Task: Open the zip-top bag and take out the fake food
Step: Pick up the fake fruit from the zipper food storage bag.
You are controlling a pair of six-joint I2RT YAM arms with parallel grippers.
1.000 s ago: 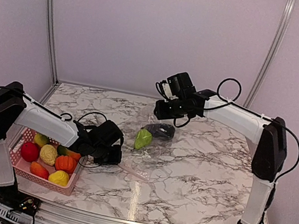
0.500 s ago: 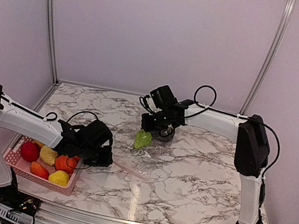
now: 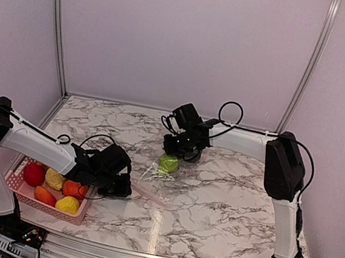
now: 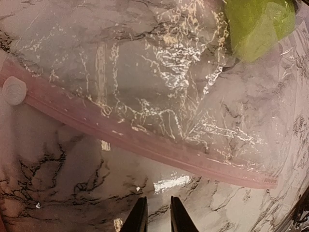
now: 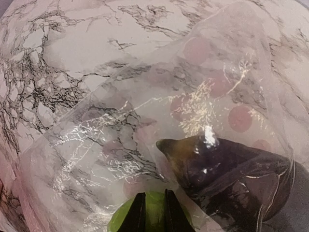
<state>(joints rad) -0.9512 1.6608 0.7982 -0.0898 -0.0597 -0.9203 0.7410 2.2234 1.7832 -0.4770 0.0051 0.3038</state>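
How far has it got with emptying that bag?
Done: several fake food pieces lie in the pink basket. In hand: the right gripper, nearly shut, sits over the far end of the zip-top bag; the left gripper is beside its pink zip strip. Left: a green piece and a dark eggplant are inside the bag.

Left arm (image 3: 36,142) and right arm (image 3: 244,141) pretty much match: white tube links, chunky black joints (image 3: 286,166), thin black cables (image 3: 229,105) looping off them. Left claw (image 4: 157,217) and right claw (image 5: 152,210) are black with skinny dark fingertips (image 4: 140,220).
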